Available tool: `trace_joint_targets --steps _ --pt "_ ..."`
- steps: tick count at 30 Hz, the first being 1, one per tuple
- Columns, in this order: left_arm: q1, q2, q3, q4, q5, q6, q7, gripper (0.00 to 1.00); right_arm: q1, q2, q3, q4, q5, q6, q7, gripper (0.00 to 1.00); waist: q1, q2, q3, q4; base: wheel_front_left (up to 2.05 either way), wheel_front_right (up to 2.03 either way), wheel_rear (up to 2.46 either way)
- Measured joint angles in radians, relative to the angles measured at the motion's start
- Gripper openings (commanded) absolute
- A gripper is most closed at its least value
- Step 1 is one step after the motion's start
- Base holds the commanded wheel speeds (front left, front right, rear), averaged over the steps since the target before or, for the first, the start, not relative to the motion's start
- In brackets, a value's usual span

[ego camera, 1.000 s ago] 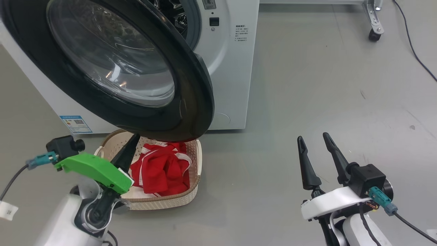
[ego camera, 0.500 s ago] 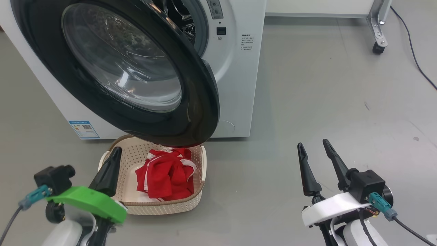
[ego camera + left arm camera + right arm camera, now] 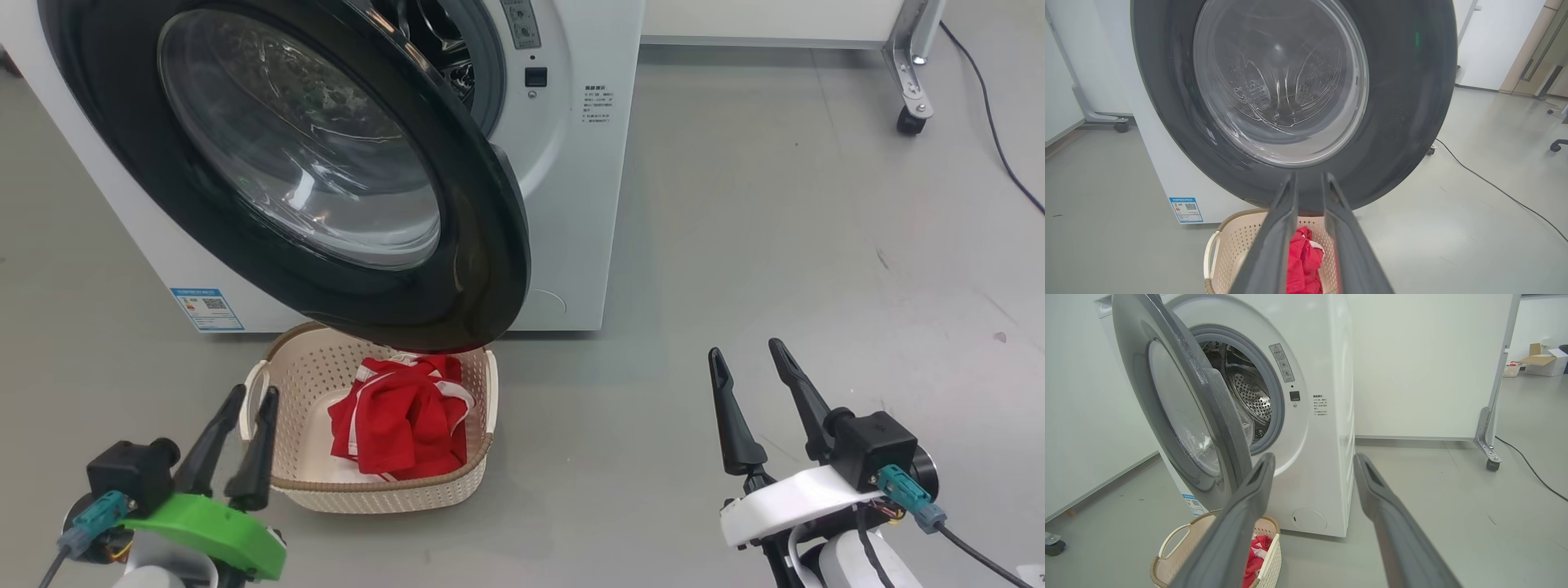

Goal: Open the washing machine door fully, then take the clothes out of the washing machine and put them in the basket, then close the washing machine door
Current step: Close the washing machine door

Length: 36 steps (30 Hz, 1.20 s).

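Washing machine door [image 3: 482, 245], round, glossy black-rimmed, was seen open; free edge judged best pushed squarely. Facing it, left gripper [image 3: 255, 392] narrowly parted, right gripper [image 3: 744, 349] wide, both empty.

Nothing is showing clearly enough to quote; a small blue label [image 3: 206, 309] is sitting low on the front of the washing machine [image 3: 571, 204], carrying a square code and print too fine to read; a block of small dark print [image 3: 598, 104] is standing beside the drum opening, illegible; a grey sticker [image 3: 522, 24] with tiny symbols is lying on the opening's rim.
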Motion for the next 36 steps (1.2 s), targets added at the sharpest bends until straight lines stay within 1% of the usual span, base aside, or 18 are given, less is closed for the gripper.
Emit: trace_joint_targets --steps 4,7,10,13,22,24,35,36 --pt "0.023 -0.023 0.015 -0.008 0.018 0.011 0.001 1.00 0.000 0.000 0.002 -0.001 0.000 0.000 0.000 1.00 0.0000 0.0000 0.003 0.003 0.00 0.00 0.00" --pt "0.026 -0.050 0.056 -0.042 0.037 0.019 0.001 1.00 0.000 0.000 0.002 -0.003 0.000 0.003 0.000 1.00 0.0000 0.0000 0.005 0.005 0.00 0.00 0.00" --pt "0.027 -0.078 0.121 -0.074 0.040 0.030 0.001 1.00 0.000 0.001 0.001 -0.004 0.000 0.009 0.000 1.00 0.0000 0.0000 0.009 0.007 0.00 0.00 0.00" --pt "0.031 -0.085 0.148 -0.095 0.062 0.033 0.001 1.00 0.000 0.001 0.000 -0.005 0.000 0.009 0.000 1.00 0.0000 0.0000 0.011 0.009 0.00 0.00 0.00" --pt "0.082 -0.114 0.178 -0.113 0.120 0.028 0.001 1.00 0.000 0.001 -0.002 -0.005 -0.002 0.009 0.000 1.00 0.0000 0.0000 0.008 0.013 0.00 0.00 0.00" --pt "0.096 -0.123 0.178 -0.114 0.133 0.019 0.001 1.00 0.000 0.002 -0.002 -0.005 -0.002 0.009 0.000 1.00 0.0000 0.0000 0.007 0.013 0.00 0.00 0.00" --pt "0.112 -0.145 0.195 -0.126 0.170 0.001 0.001 1.00 0.000 0.003 -0.002 -0.007 -0.002 0.010 0.000 1.00 0.0000 0.0000 0.009 0.019 0.00 0.00 0.00" --pt "0.114 -0.146 0.198 -0.127 0.170 0.001 0.001 1.00 0.000 0.003 -0.002 -0.009 -0.007 0.010 0.000 0.89 0.0000 0.0000 0.010 0.020 0.00 0.00 0.00"
